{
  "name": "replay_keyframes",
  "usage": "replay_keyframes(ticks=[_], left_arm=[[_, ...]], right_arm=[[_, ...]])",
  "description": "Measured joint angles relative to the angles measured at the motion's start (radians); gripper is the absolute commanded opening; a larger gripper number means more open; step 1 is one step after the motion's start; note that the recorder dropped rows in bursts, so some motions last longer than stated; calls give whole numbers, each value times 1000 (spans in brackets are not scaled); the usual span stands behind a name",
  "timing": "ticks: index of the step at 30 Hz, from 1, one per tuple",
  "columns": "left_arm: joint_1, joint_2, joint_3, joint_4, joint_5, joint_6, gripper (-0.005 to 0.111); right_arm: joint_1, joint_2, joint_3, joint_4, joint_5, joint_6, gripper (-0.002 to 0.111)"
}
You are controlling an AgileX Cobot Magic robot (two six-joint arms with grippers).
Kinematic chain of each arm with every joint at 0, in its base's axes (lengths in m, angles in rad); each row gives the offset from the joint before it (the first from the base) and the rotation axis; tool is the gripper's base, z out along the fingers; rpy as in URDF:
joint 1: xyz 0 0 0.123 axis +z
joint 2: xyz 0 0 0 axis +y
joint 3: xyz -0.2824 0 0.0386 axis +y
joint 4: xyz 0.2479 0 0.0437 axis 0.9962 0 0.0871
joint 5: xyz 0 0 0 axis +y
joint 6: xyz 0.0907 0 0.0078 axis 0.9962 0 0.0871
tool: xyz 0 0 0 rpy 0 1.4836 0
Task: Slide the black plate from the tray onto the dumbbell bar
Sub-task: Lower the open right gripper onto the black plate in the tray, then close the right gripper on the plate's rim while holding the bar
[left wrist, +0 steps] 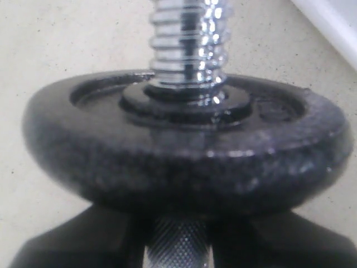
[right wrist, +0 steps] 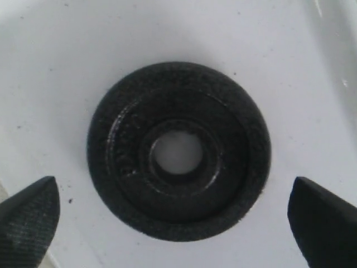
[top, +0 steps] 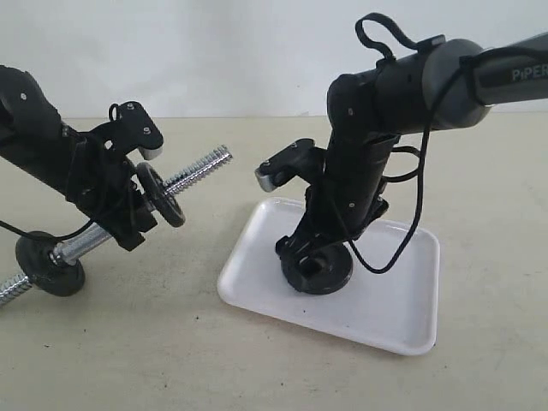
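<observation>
Left of the tray (top: 394, 312), the tilted dumbbell bar (top: 201, 167) is clenched by the left fingers (left wrist: 67, 251), between two other discs (top: 160, 195) threaded on it. Inside the tray the black plate (right wrist: 234, 128) is lying flat, and the right fingers (right wrist: 30, 215) are spread wide beside it, without touching.

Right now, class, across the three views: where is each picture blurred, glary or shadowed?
Exterior view: soft, even light, only faint shadows on the table. Left wrist view: hard glints on the chrome dumbbell bar; the mounted disc is soft-focused up close. Right wrist view: black plate fairly sharp, the fingertips of the right tool blurred.
</observation>
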Motion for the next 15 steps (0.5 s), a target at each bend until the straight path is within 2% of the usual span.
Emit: replay_keyframes(ticks=[5,15], left_arm=[[0,0,0,0,2,0,4],[0,0,0,0,4,4,4]], right_arm=[[0,0,0,82,-18,-61,105],[0,0,0,84,-72,-56,105]])
